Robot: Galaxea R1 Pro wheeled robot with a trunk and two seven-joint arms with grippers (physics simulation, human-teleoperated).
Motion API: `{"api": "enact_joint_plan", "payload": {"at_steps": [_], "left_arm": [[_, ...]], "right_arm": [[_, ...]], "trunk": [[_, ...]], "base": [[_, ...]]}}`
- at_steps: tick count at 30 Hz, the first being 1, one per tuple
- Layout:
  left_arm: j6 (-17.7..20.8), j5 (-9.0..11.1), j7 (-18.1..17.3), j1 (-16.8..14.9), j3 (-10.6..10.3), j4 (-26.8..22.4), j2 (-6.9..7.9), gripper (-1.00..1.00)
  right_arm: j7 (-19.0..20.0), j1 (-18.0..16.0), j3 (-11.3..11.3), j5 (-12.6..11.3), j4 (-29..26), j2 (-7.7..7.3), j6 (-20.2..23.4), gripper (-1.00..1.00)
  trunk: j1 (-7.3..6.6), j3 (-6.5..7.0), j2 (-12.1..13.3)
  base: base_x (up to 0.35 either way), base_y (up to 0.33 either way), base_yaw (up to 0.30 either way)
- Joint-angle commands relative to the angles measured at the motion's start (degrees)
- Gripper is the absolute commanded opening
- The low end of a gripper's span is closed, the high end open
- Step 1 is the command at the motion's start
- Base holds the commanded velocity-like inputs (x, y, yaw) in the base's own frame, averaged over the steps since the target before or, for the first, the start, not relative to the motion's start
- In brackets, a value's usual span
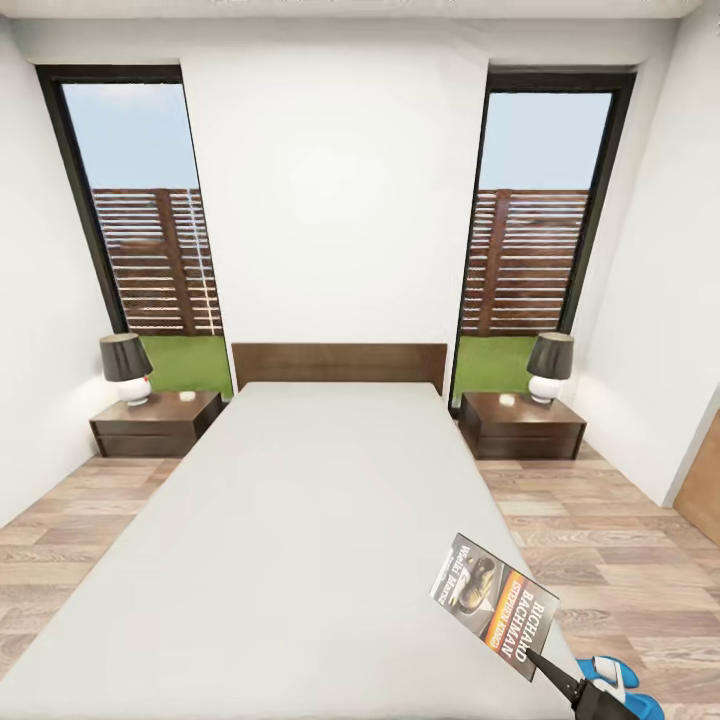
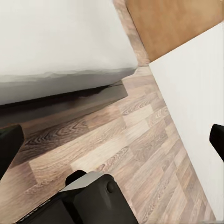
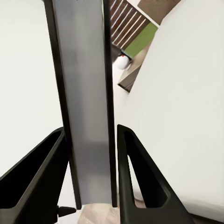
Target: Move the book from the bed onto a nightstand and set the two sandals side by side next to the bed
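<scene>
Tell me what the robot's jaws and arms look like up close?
Both grippers are glossy black. The right gripper has two long, flat fingers with hollow, triangular cut-outs, tapering toward the tips; from the head camera it appears as a slim black wedge. The left gripper shows dark rounded fingers, above a black-and-grey body with a round bolt.

Grey bed [image 1: 300,500], blue sandals [image 1: 612,678], dark nightstands [image 1: 155,425]

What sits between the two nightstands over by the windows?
In the head view, the bed, its dark headboard against the white wall, lies between the left nightstand and the right nightstand.
</scene>
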Motion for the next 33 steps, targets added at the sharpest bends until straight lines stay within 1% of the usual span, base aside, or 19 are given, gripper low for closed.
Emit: {"api": "enact_joint_plan", "payload": {"at_steps": [1,4,7,15,18,21,33], "left_arm": [[-0.46,0.40,-0.18,-0.01,-0.41,0.05,0.06,1.00],[-0.54,0.44,-0.28,0.02,-0.20,0.12,0.61,1.00],[-0.53,0.44,-0.30,0.03,-0.16,0.13,0.81,1.00],[-0.53,0.37,0.28,0.16,-0.33,0.13,0.43,1.00],[-0.53,0.36,2.22,0.20,-0.40,0.13,0.27,1.00],[-0.53,0.36,3.35,0.20,-0.42,0.13,0.23,1.00],[-0.53,0.28,3.73,0.29,-0.43,0.09,-0.02,1.00]], "right_arm": [[0.09,-0.10,0.19,-0.33,0.25,-0.03,-0.59,-1.00],[0.08,-0.08,0.20,-0.33,0.25,-0.03,-0.59,-1.00],[0.06,-0.09,0.20,-0.33,0.25,-0.03,-0.59,-1.00],[0.03,-0.09,0.20,-0.33,0.25,-0.03,-0.59,-1.00],[0.03,-0.09,0.20,-0.33,0.25,-0.03,-0.59,-1.00],[0.03,-0.11,0.19,-0.33,0.25,-0.03,-0.59,-1.00],[0.03,-0.08,0.21,-0.33,0.25,0.02,-0.59,-1.00]], "trunk": [[0.02,0.07,-0.04],[0.02,0.35,-0.04],[0.02,0.62,-0.04],[0.02,1.19,-0.04],[0.02,1.22,-0.04],[0.02,1.22,-0.04],[0.02,1.23,-0.04]], "base": [[0.000,0.000,0.000],[0.000,0.000,0.000],[0.000,0.000,0.000],[0.000,0.000,0.000],[0.000,0.000,0.000],[0.000,0.000,0.000],[0.000,0.000,0.000]]}}
